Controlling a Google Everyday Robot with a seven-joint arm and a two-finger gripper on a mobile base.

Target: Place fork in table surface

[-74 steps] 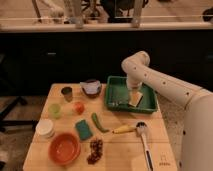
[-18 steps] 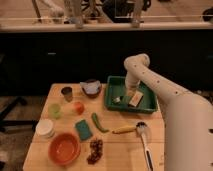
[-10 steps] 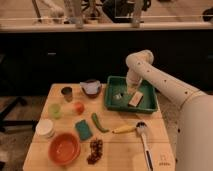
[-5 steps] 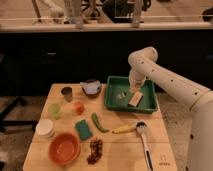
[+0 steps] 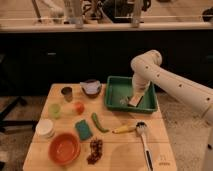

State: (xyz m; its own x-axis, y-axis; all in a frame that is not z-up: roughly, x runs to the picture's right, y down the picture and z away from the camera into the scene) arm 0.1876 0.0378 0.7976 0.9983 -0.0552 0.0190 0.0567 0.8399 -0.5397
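1. Small silver-grey metal fork [image 5: 123,100] lay in green plastic tray [image 5: 112,92], beside tan block [image 5: 135,101].
2. Gripper [image 5: 137,93] hovered above tray, shut, apparently empty.
3. Likely light, stiff, slippery; pinch mid-handle.

Hand [image 5: 136,95] and fork in tray [image 5: 112,102] blurred.

The tray [image 5: 114,102] sits at the back right of the table surface [image 5: 120,150]. The gripper [image 5: 136,96] hangs over the tray, with the block [image 5: 134,101] just under it and the fork [image 5: 123,100] to its left (both in the tray). The brush [image 5: 145,145] lies in front.
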